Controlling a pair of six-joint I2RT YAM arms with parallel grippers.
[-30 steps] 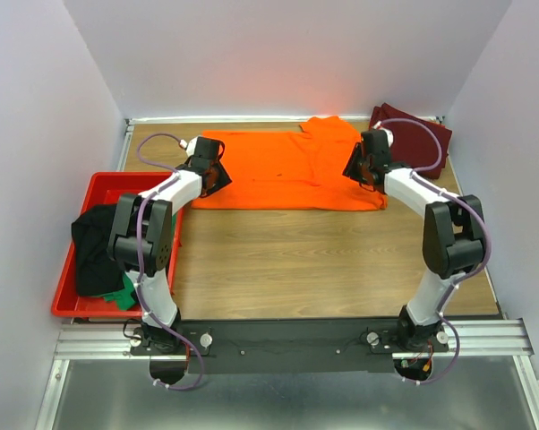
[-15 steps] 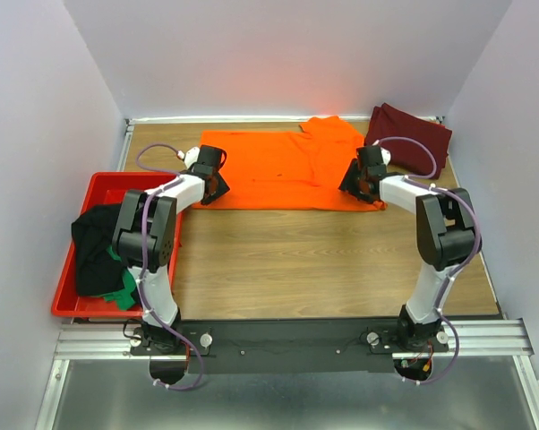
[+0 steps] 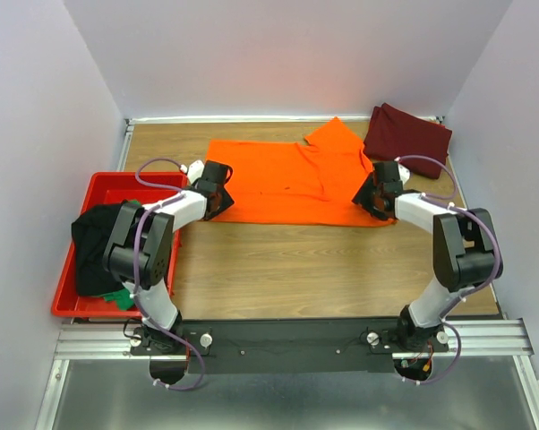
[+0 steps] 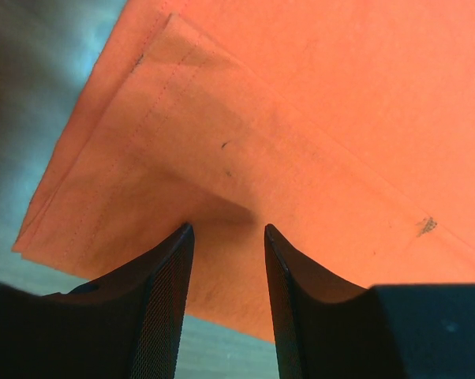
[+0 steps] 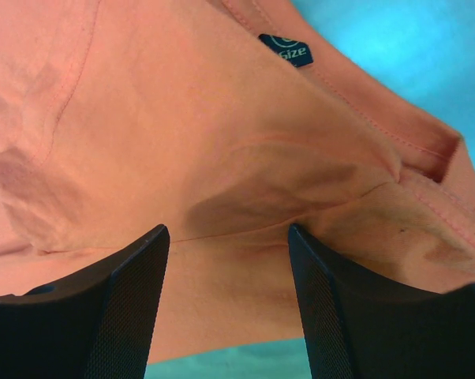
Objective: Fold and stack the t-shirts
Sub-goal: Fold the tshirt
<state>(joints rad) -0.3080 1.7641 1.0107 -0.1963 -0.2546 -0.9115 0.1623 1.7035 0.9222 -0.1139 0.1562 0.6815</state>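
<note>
Presently, no item in hand, all four accounted for.

1. Bright orange short-sleeved cotton t-shirt (image 3: 287, 179): lies spread on the table between the two grippers, near edge fairly straight, one sleeve sticking out beyond the right gripper. Doubled hem edges show under the left fingers, so at least one fold looks made. It is too wide to stack yet.

2. Left gripper (image 4: 227, 233): low over the shirt's hem corner, fingers apart, cloth lying flat beneath them, nothing pinched.

3. Right gripper (image 5: 227, 233): low over the collar end, fingers wide apart above a soft ridge of cloth, holding nothing. A small dark size label (image 5: 289, 52) shows just ahead of the fingertips.

4. Dark maroon t-shirt (image 3: 408, 134): beyond the right gripper and to its outer side, a compact bundle apart from the orange one. It reads as folded, probably the base of the stack.

5. Red plastic tray (image 3: 104, 190): on the near side and outward of the left gripper, holding a crumpled black t-shirt (image 3: 95, 246) and a bit of green t-shirt (image 3: 119, 294), both unfolded.

6. Wooden table (image 3: 296, 269).

Status, by judgement: one shirt apparently finished, the orange part-folded, two untouched. Remaining: further folds on the orange, placing it on the maroon, then the black and the green.
</note>
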